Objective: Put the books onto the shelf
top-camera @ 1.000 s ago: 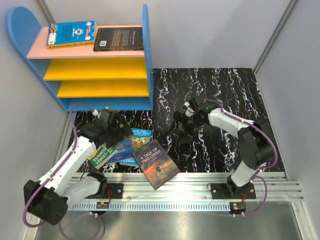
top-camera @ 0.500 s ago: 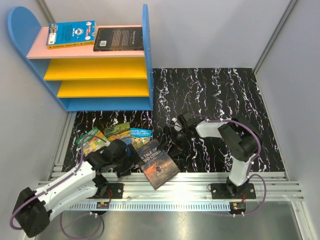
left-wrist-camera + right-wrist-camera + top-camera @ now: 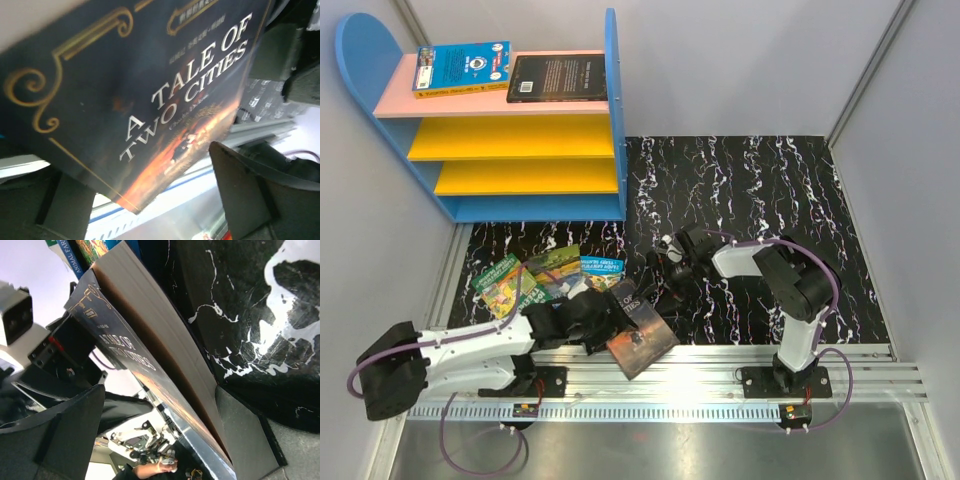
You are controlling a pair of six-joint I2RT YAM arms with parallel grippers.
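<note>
Top external: we see Two Cities book (image 3: 645, 345); left gripper (image 3: 616, 311) at its left edge, right gripper (image 3: 668, 280) just beyond it, both jaws wide, gripping nothing.

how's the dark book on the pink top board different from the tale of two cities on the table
The dark book lies on the shelf's pink top board, square to its edges; A Tale of Two Cities lies on the table, skewed. The dark book shows small white text and a white label; A Tale of Two Cities shows a large white title over an orange glow. Both are dark-covered paperbacks.
</note>
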